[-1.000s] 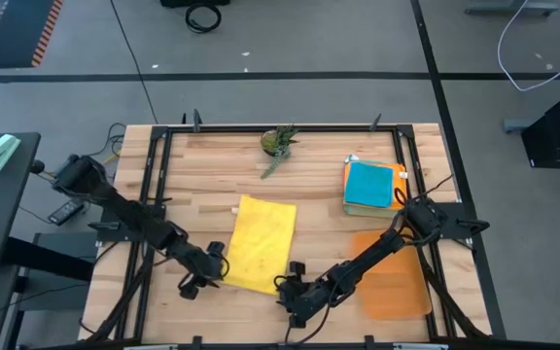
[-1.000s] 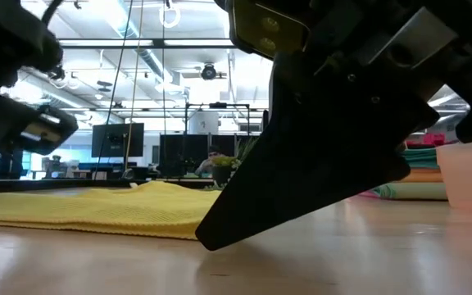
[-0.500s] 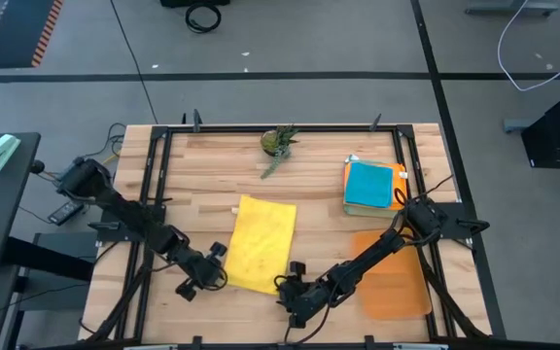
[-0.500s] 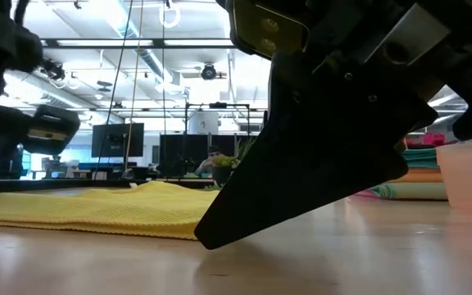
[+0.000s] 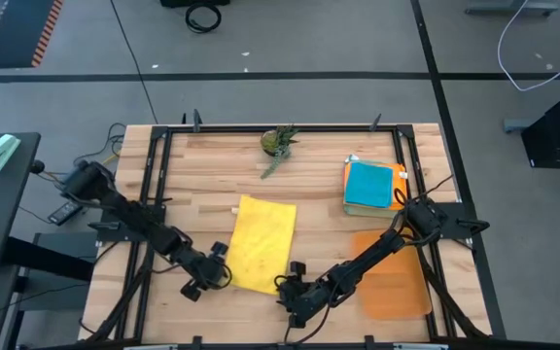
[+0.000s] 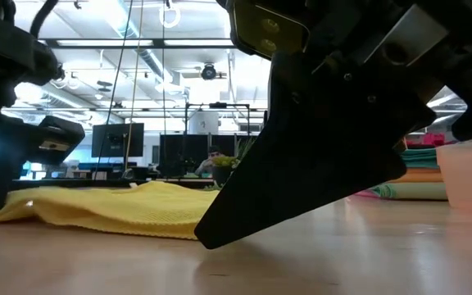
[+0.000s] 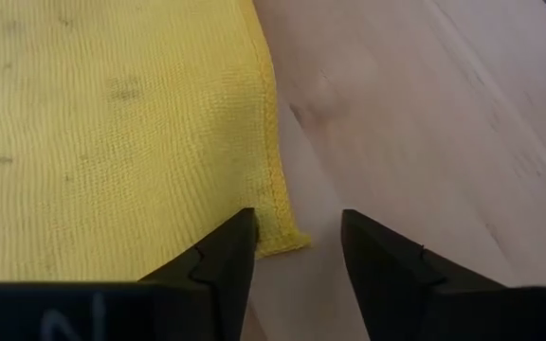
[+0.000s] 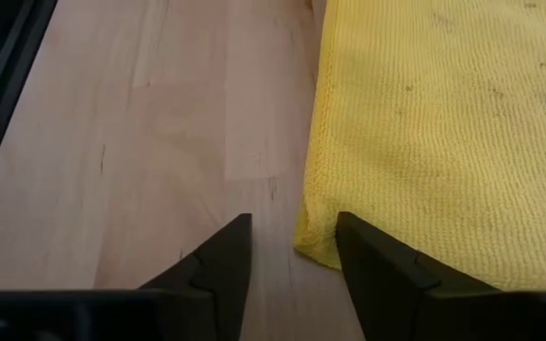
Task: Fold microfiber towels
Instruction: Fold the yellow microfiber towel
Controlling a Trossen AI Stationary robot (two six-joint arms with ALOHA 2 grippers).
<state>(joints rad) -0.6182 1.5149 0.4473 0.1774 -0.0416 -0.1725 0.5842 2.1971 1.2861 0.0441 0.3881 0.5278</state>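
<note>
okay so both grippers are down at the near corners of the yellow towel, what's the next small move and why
Probably ease both grippers forward and close on the corners. The left gripper and right gripper are open, each with a near corner of the yellow towel right at its fingertips, and the towel lies flat on the table, not yet gripped.

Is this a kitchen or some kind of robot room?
Probably a robot lab or workshop. A wooden table sits in a black metal frame on a grey floor with taped lines, and the low view shows computer monitors and ceiling lights behind.
</note>
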